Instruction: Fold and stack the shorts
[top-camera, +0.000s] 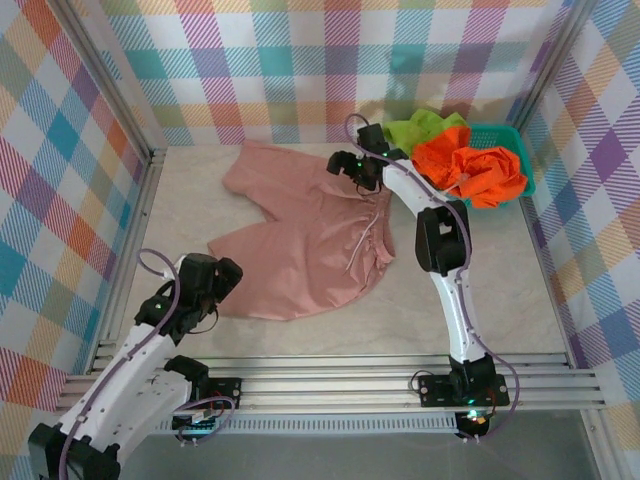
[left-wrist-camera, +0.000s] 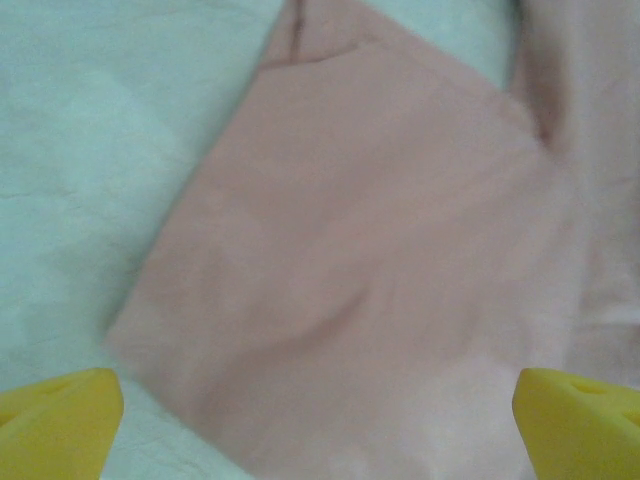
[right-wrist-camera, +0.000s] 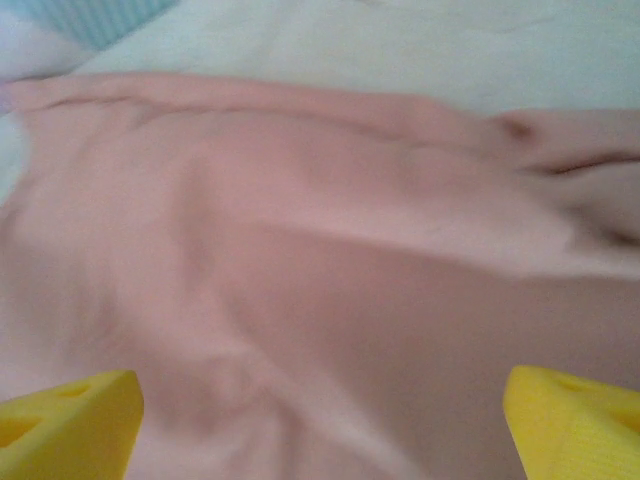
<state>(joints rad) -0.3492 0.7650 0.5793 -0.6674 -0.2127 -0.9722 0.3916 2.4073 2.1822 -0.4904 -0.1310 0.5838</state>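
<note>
- Three shorts: the pink pair (top-camera: 300, 240) lies flat on the worktop (top-camera: 480, 300), apparently first for folding. The orange pair (top-camera: 470, 168) and green pair (top-camera: 420, 128) sit heaped in the basket (top-camera: 522, 165).
- My left tool (left-wrist-camera: 320, 430) hangs spread over the near leg and my right tool (right-wrist-camera: 320, 425) spread over the far edge. Neither is pinching anything.

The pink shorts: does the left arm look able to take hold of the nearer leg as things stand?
Probably yes. The left pincer is open just over the leg's edge of the pink shorts, and nothing lies between them.
</note>
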